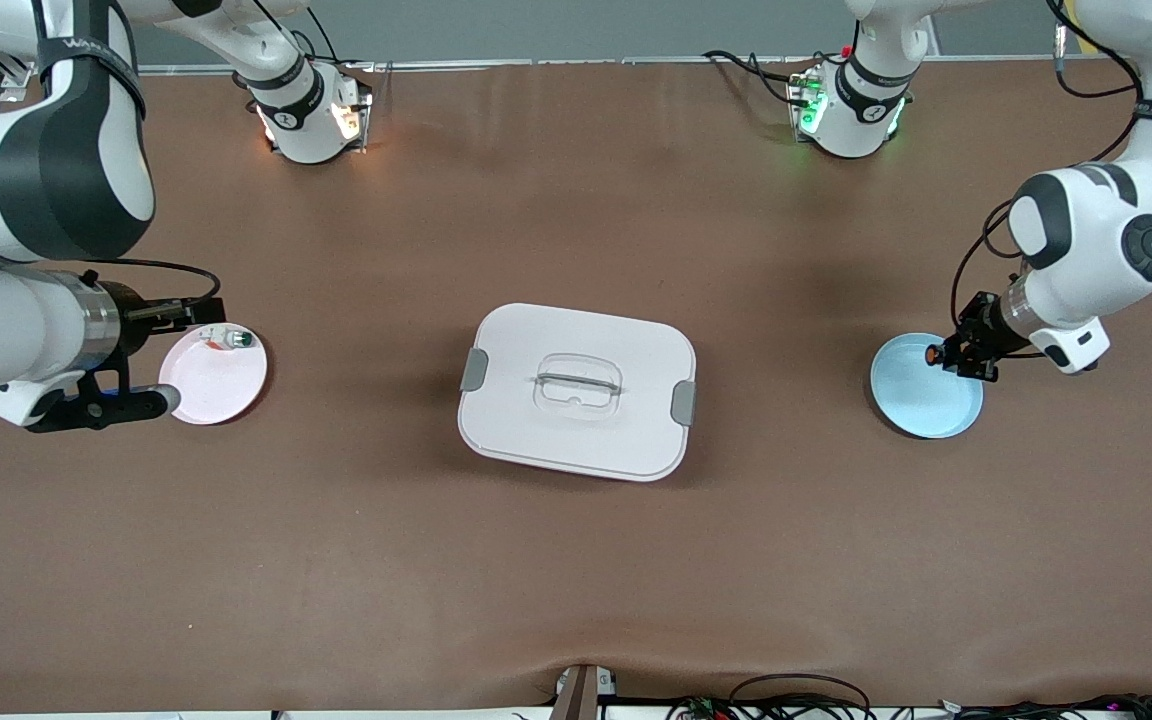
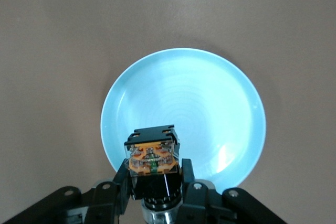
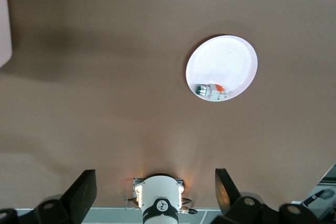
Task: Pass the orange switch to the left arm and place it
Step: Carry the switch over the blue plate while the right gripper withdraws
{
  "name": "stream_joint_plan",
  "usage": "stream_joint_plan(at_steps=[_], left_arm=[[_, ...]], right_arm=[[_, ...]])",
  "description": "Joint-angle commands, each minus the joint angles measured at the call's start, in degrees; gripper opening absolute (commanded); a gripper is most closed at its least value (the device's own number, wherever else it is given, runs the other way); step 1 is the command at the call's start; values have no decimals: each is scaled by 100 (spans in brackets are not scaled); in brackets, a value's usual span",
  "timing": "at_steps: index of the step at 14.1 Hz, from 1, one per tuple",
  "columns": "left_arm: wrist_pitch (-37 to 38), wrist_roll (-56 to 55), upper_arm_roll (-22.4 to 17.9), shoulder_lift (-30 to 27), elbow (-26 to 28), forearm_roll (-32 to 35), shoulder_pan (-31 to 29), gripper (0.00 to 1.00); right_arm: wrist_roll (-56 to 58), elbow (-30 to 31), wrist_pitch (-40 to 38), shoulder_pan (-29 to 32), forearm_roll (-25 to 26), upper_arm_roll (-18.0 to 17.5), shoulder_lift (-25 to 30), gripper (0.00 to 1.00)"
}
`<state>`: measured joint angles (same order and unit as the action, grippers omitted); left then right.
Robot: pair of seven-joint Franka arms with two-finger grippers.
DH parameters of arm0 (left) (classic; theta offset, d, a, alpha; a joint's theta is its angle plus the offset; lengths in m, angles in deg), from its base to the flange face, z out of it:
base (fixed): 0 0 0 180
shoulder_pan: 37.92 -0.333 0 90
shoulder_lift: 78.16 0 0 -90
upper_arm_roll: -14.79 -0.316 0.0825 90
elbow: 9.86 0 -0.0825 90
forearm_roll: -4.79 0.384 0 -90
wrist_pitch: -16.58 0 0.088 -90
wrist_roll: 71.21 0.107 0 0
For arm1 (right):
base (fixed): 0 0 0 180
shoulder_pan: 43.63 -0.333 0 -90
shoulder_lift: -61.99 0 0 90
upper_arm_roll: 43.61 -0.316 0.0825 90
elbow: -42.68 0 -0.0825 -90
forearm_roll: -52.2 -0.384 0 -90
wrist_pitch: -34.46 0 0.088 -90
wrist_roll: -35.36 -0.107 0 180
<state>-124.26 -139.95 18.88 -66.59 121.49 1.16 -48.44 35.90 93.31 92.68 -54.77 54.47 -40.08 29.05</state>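
Over the blue plate (image 2: 210, 98), left hand (image 2: 156, 195) gripping orange switch (image 2: 152, 158) lengthwise.

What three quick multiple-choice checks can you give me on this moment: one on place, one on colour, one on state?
1. The left end effector is over:
A. the box
B. the blue plate
C. the pink plate

2. The box's side clips are:
A. grey
B. orange
C. blue

3. The right end effector is:
A. shut on the orange switch
B. shut on the box's handle
C. open, holding nothing

Answers:
1 B: it hangs at the blue plate's rim, gripping the orange switch.
2 A: both clips on the box are grey.
3 C: its fingers stand wide apart over bare table, beside the pink plate.
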Motion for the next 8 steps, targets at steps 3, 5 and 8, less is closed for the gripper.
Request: stream_joint_plan(at_steps=[3,5,8], left_arm=[[-75,-113,48,627,-398,240,6,0],[-84,-218,48,750,-443,344,15,0],[-92,-726,56,935,-478,1116,15,0]], right_arm=[[69,78,-22,182,107,-107,95,100],[0,113,101,296,-260,-89,112,100],[-19,271,285,560,-447,-89,261,100]])
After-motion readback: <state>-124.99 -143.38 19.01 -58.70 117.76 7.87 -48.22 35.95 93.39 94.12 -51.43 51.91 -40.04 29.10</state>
